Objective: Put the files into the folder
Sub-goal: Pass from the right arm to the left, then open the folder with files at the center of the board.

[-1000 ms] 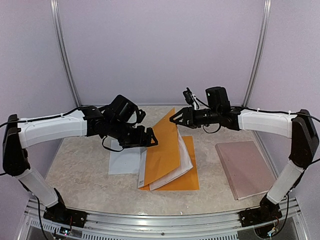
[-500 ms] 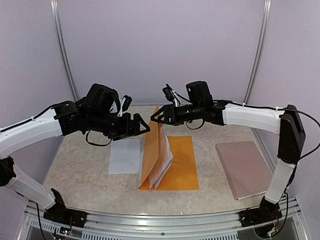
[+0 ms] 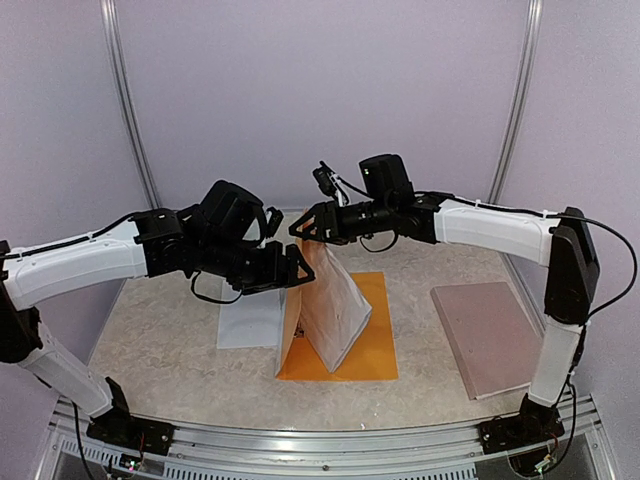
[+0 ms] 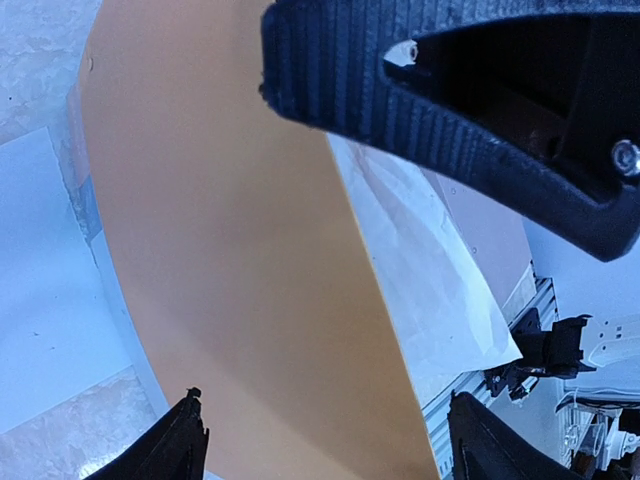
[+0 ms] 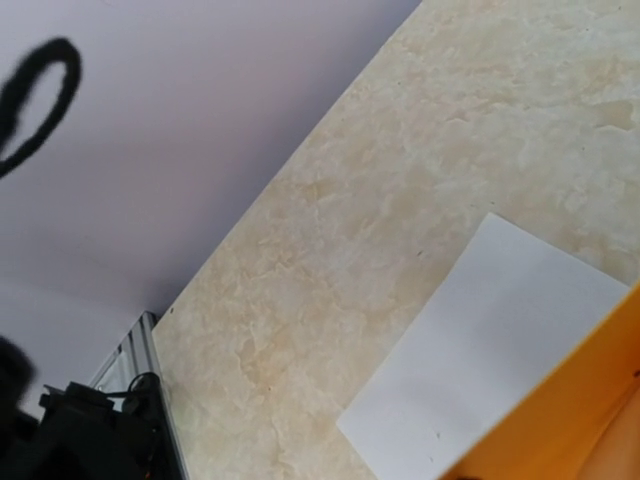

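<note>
The orange folder (image 3: 372, 345) lies open mid-table, its front cover (image 4: 230, 250) standing nearly upright. Several white files (image 3: 335, 300) lean against that cover like a tent; in the left wrist view the files (image 4: 430, 270) show to the cover's right. My right gripper (image 3: 303, 228) is at the cover's top edge, jaws parted, one finger (image 4: 400, 90) against the edge. My left gripper (image 3: 293, 270) is open just left of the cover, and in its own view the left gripper (image 4: 330, 440) faces the orange surface. The right wrist view shows no fingers, only the folder's corner (image 5: 585, 420).
One loose white sheet (image 3: 250, 315) lies flat on the marble table (image 3: 170, 350) left of the folder, also seen as the sheet (image 5: 500, 350) in the right wrist view. A pinkish-brown board (image 3: 490, 335) lies at the right. Metal frame rail (image 3: 330, 440) along the near edge.
The right gripper swept left, taking the cover from a slant to nearly upright, and the sheets rose with it. The left gripper pulled back, then returned beside the cover.
</note>
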Robot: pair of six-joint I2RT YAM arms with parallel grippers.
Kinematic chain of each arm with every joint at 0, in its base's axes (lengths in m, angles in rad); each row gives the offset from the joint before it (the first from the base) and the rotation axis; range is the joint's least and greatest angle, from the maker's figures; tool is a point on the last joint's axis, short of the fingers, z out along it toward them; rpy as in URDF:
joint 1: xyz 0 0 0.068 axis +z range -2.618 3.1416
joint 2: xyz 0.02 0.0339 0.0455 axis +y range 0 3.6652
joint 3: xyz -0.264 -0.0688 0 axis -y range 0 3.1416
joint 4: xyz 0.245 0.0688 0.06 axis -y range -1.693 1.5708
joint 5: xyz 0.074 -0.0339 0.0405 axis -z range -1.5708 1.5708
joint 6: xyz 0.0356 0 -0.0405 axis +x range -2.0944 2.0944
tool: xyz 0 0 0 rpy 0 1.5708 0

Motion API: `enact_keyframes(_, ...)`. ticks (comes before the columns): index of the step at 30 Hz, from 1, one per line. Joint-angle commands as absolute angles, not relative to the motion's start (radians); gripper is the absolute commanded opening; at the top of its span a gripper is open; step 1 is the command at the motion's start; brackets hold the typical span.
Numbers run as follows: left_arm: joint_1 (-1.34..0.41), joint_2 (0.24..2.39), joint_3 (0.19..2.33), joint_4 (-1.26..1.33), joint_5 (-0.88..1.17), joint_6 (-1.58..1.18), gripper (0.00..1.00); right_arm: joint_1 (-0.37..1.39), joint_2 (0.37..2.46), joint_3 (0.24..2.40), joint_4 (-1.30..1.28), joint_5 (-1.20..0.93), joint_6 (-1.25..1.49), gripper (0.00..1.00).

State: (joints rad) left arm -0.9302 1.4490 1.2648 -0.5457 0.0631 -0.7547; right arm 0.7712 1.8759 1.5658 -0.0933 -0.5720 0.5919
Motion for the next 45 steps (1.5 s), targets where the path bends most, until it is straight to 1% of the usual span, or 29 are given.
enact_keyframes(1,-0.936,1.483,1.317,-0.587,0.03,-0.753,0.79,0.786,1.902,1.598,-0.126,-0.57,0.575,0.56)
enact_keyframes(5,-0.937,1.5,1.339,-0.632,-0.027,-0.751,0.74,0.792,1.907,1.611,-0.14,-0.573,0.565,0.56)
enact_keyframes(12,-0.913,1.416,1.256,-0.627,-0.072,-0.798,0.64,0.794,1.893,1.69,-0.26,-0.517,0.488,0.64)
enact_keyframes(16,-0.892,1.345,1.193,-0.635,-0.093,-0.818,0.63,0.794,1.872,1.726,-0.314,-0.501,0.455,0.69)
enact_keyframes(21,-0.862,1.248,1.126,-0.672,-0.112,-0.838,0.63,0.793,1.828,1.749,-0.346,-0.474,0.434,0.72)
enact_keyframes(28,-0.798,1.123,1.009,-0.742,-0.143,-0.873,0.64,0.789,1.796,1.738,-0.402,-0.397,0.394,0.73)
enact_keyframes(33,-0.734,1.022,0.905,-0.8,-0.152,-0.902,0.68,0.78,1.779,1.654,-0.406,-0.337,0.373,0.73)
enact_keyframes(38,-0.668,0.934,0.819,-0.833,-0.135,-0.909,0.69,0.766,1.762,1.546,-0.386,-0.29,0.361,0.73)
enact_keyframes(41,-0.644,0.902,0.791,-0.844,-0.119,-0.913,0.7,0.761,1.759,1.493,-0.368,-0.272,0.355,0.73)
enact_keyframes(45,-0.645,0.866,0.801,-0.849,-0.086,-0.895,0.75,0.765,1.796,1.417,-0.315,-0.313,0.37,0.71)
